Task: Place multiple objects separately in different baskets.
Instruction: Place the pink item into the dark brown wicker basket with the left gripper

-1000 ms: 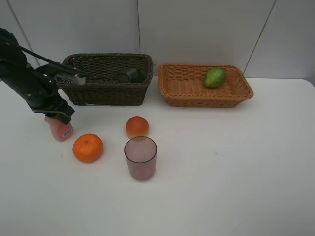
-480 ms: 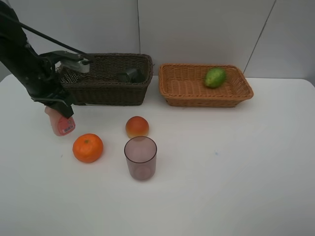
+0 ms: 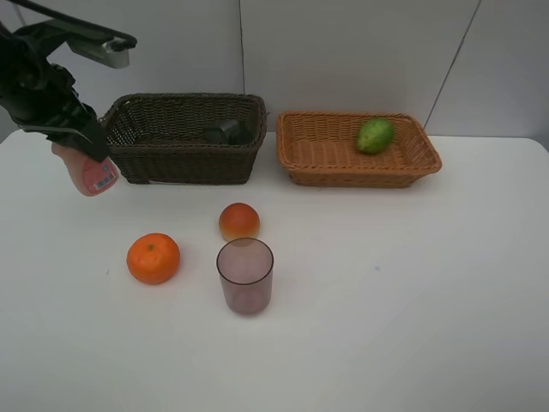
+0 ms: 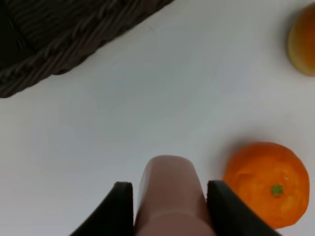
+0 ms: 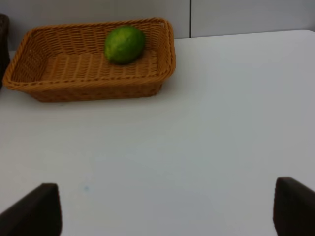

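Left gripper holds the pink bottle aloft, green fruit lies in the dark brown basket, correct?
No. The green fruit lies in the light tan basket, as the exterior high view shows. The left gripper does hold the pink bottle.

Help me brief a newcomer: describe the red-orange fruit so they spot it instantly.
Find the dark brown basket at the back left. Before its right end, just behind the purplish cup, sits the fruit. It is smaller than the nearby orange, blushed red and yellow.
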You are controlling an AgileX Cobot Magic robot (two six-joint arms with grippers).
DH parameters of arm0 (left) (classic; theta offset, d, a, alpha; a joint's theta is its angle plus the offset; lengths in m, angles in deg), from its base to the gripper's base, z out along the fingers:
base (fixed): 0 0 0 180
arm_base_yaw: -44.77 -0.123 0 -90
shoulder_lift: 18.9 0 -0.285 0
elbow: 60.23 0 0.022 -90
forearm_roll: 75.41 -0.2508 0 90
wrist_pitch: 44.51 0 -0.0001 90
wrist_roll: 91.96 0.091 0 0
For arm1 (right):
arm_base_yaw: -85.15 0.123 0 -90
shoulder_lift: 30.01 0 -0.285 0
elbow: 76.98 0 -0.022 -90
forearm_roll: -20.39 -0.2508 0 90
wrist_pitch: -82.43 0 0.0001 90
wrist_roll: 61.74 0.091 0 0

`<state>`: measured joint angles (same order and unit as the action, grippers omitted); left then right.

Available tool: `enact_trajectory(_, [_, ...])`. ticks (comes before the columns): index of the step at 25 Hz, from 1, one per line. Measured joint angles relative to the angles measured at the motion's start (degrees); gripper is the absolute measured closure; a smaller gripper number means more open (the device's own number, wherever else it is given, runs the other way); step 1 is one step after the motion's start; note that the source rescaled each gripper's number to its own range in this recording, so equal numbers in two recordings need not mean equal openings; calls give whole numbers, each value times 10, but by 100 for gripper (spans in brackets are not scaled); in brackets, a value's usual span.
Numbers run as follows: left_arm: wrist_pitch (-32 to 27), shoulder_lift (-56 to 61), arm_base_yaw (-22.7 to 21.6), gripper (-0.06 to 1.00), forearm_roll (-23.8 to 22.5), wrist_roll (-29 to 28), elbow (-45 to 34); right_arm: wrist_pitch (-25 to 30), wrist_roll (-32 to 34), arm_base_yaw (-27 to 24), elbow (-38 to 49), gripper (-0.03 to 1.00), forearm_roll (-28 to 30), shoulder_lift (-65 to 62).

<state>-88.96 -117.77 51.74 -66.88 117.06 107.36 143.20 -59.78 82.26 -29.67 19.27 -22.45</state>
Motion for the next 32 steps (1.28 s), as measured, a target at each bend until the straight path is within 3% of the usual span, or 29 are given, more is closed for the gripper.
enact_trajectory(11, [26,-8,0,53,-4,-73,92,0,0,0,0,-3,0,0])
enact_trajectory(22, [-8,-170,0,53,-67,-218,277,0,0,0,0,-3,0,0])
enact_trajectory(32, [4,-283,0,53,-108,-304,338,0,0,0,0,-3,0,0])
